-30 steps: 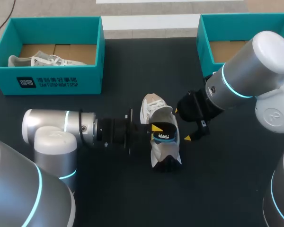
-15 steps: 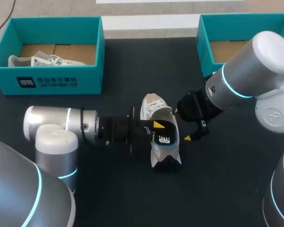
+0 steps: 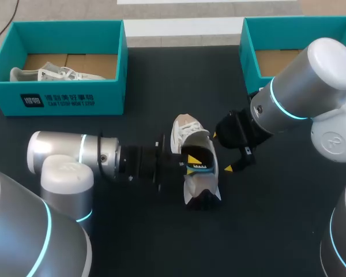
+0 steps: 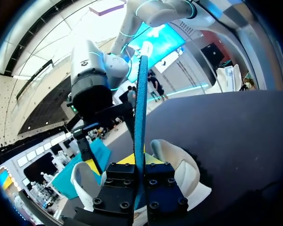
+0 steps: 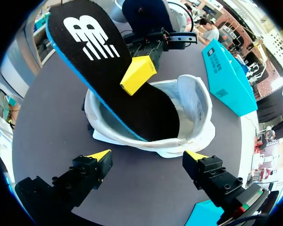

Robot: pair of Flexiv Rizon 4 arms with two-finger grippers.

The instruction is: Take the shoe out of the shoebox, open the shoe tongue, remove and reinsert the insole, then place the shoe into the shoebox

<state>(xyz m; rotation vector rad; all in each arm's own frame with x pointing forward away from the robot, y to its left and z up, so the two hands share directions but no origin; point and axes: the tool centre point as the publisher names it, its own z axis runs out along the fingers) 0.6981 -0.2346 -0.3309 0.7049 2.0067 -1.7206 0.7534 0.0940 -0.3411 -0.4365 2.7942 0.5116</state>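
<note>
A white shoe lies on the dark table mid-way between both arms. My left gripper is shut on a black insole with a blue edge. In the right wrist view the insole slants up out of the shoe, one end still inside the opening. The left wrist view shows the insole edge-on between the left gripper fingers, above the shoe. My right gripper stands open just right of the shoe, nothing between its fingertips.
A teal shoebox at the back left holds another pale shoe. A second teal shoebox stands at the back right, behind my right arm. The dark table stretches toward the front edge.
The left gripper loosened briefly and closed again on the insole, which tipped flatter for a moment and then came back up. The right arm has not moved.
</note>
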